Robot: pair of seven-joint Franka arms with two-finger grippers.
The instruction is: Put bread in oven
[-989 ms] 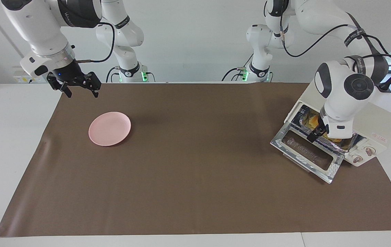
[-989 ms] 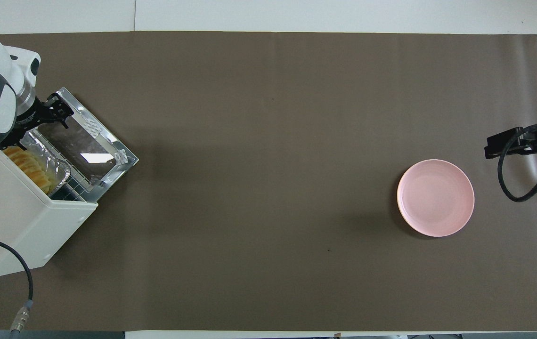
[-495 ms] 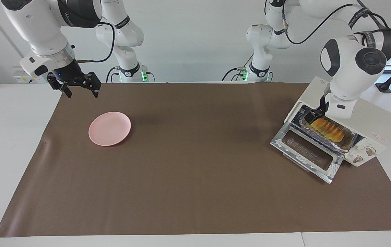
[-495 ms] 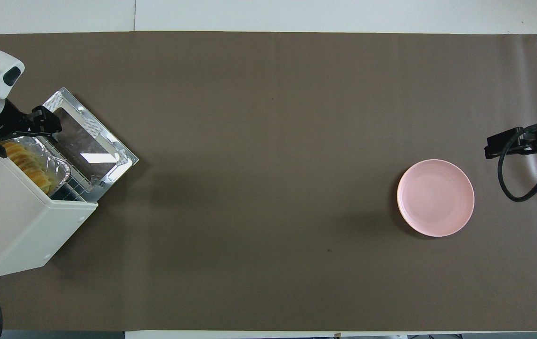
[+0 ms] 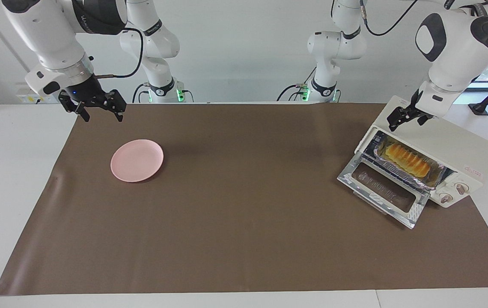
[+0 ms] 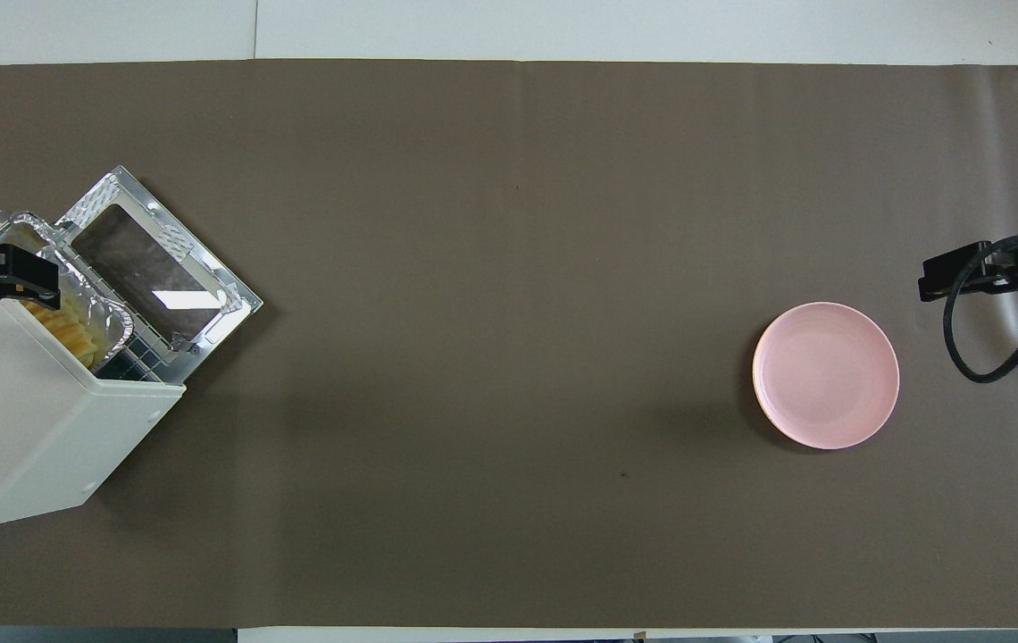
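Bread: the small golden yellow-orange loaf with ridged, slice-like segments (image 5: 409, 160) lies lengthwise in a crinkled silver foil tray (image 5: 433, 182), inside the oven mouth; nothing grips it.
Oven: the cream-white boxy toaster oven (image 5: 453, 147) stands on the brown paper sheet (image 5: 244, 239) at the left arm's end of the bench (image 5: 13, 141), near the edge by the robots, turned at an angle.
Oven door: the glass-windowed, metal-framed door (image 5: 383, 194) is folded down flat in front of the oven, and the foil tray sits on the wire rack (image 6: 147, 357) just inside the opening.
Knobs: two round knobs (image 5: 453, 192) sit on the front panel beside the opening.
Left end effector: the left end effector (image 5: 407, 115) hangs over the oven's top corner, clear of bread and tray, fingers spread apart, released and carrying nothing.
Right end effector: the right end effector (image 5: 100, 112) waits raised over the middle of the sheet's edge at the right arm's end, fingers apart, released and empty.
Plate: a round pink plate (image 5: 137, 160) rests bare on the brown sheet near the right arm's end, well apart from the oven.
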